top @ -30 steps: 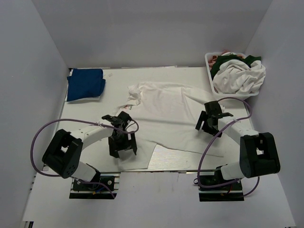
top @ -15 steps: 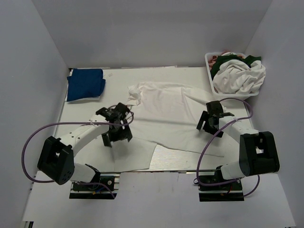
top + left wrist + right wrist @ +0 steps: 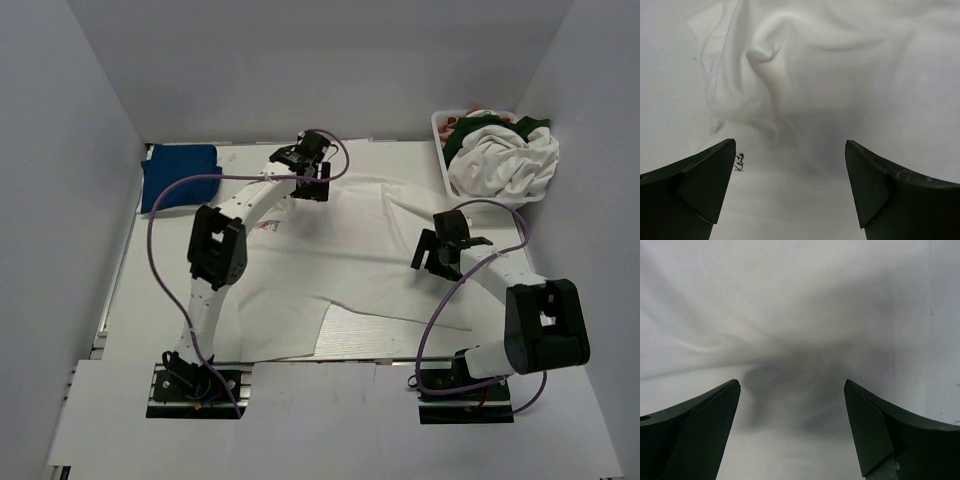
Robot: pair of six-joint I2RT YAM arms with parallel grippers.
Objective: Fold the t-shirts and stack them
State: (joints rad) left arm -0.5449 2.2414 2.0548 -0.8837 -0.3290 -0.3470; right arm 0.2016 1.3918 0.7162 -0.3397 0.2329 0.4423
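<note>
A large white t-shirt (image 3: 350,245) lies spread over the middle of the table, with a small print near its left edge. My left gripper (image 3: 309,186) is open and empty, stretched far back over the shirt's far-left corner. In the left wrist view (image 3: 790,150) it hangs above a bunched fold of that white cloth (image 3: 765,60). My right gripper (image 3: 436,262) is open and empty over the shirt's right side, with smooth white cloth (image 3: 790,315) below it in the right wrist view (image 3: 791,390). A folded royal-blue t-shirt (image 3: 180,178) lies at the back left.
A white lattice basket (image 3: 439,130) at the back right holds a heaped white t-shirt (image 3: 505,160), a dark green one (image 3: 465,135) and some pink-red cloth. Grey walls close in the table on three sides.
My left arm has swung from the shirt's near-left part out to its far-left corner, now fully stretched. The corner is still bunched. The right gripper has hardly moved.
</note>
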